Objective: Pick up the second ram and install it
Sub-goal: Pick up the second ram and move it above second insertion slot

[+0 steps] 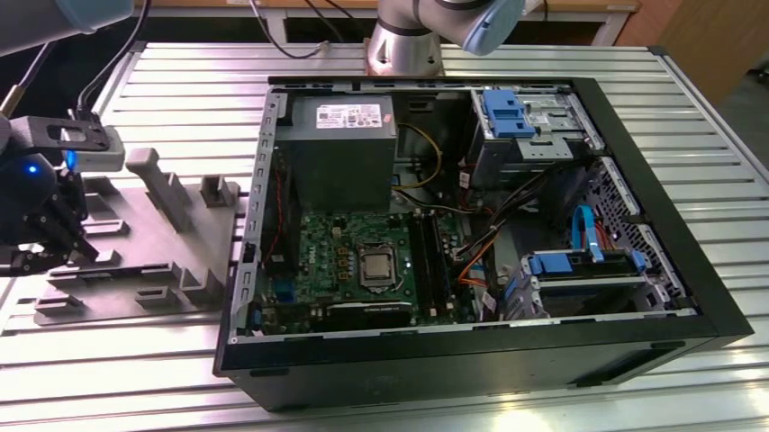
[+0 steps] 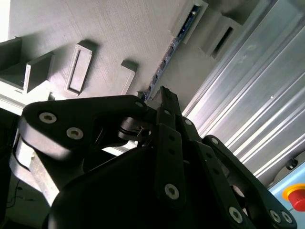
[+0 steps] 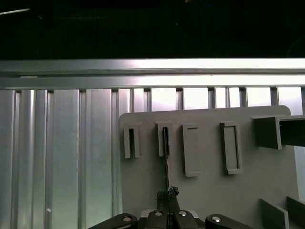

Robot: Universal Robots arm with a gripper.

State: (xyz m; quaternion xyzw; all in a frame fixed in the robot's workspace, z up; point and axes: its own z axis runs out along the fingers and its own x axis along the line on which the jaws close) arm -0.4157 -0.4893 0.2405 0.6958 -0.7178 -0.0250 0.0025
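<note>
Upright posts (image 1: pixel 158 184) just beside gripper (image 1: pixel 60 252)

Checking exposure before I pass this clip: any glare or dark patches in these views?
Exterior view: evenly lit, mild sheen on the slatted table. First wrist view: strong glare along the table's rail, black above it. Second wrist view: the gripper is a dark mass against the bright fixture.
</note>
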